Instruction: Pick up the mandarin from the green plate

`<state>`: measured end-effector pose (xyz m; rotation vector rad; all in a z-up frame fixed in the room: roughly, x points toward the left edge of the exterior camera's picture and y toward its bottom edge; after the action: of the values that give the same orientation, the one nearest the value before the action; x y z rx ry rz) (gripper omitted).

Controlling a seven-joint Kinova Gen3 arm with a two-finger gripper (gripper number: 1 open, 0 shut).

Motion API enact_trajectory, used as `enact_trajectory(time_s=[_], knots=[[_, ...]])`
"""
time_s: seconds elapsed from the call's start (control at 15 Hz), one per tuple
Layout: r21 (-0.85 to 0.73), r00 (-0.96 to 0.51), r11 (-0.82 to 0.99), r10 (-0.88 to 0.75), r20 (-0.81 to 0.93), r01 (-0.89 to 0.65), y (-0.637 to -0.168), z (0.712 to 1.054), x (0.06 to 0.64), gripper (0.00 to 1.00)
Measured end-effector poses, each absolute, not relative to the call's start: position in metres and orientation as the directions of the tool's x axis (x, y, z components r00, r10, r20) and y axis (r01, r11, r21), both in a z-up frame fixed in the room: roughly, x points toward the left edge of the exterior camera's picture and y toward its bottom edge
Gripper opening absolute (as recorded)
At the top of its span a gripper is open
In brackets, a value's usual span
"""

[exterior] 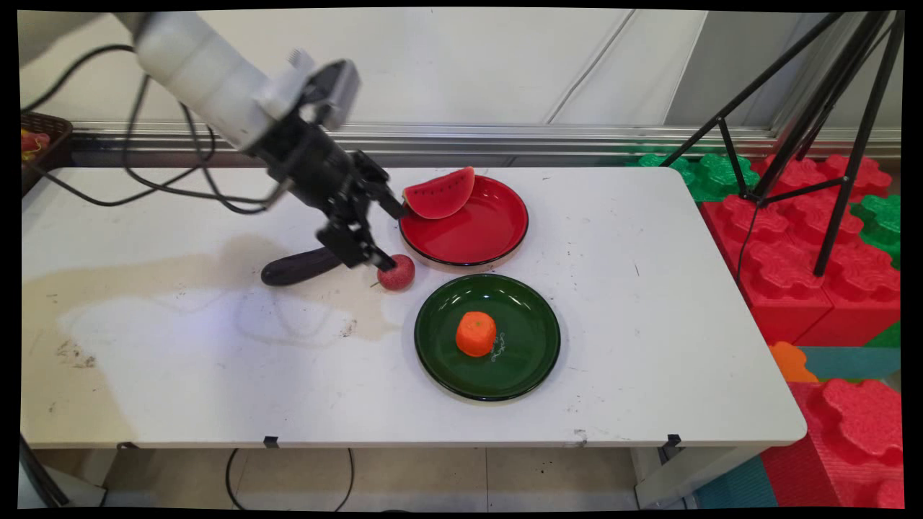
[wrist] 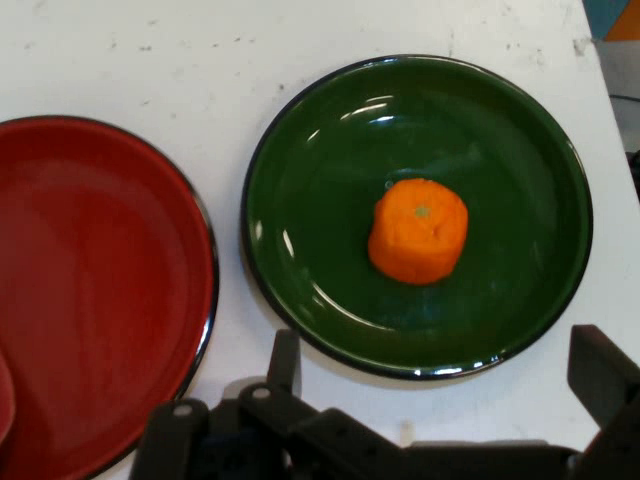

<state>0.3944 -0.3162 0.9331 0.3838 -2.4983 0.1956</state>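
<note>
Position: my claw [exterior: 386, 234] hangs high over the white worktop [exterior: 216, 360], tilted down toward the right, seen beside the glossy red round plate [exterior: 497, 231].

Claw state: fingers wide apart, nothing between them, nothing held. In the main view the upper finger reaches up to the red plate's left rim, close under the red plastic watermelon slice [exterior: 440, 193] that leans on that plate. The lower finger appears just beside the small round red bumpy fruit [exterior: 396, 272] on the worktop. Neither finger touches.

Neighbours: a dark purple aubergine [exterior: 299, 267] lies on the worktop under my wrist, left of the small red fruit. The dark green round plate [exterior: 433, 360] sits nearer the camera, with an orange plastic mandarin [exterior: 476, 333] at its centre. The two plates lie close together, rims apart.

Hand view: between my spread fingers I see the green plate [wrist: 500, 120] and the mandarin [wrist: 418, 230]; the red plate [wrist: 90, 300] is to the left.

Judgement on handling: there is ample room. A sideways sweep at this height would pass over the slice and the small fruit without touching them.
</note>
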Motion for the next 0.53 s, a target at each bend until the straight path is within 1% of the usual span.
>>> enact_trajectory(time_s=[0.53], knots=[[-0.03, -0.82, 0.956, -0.234, 0.522, -0.292, -0.341, 0.878, 0.325, 1.0]])
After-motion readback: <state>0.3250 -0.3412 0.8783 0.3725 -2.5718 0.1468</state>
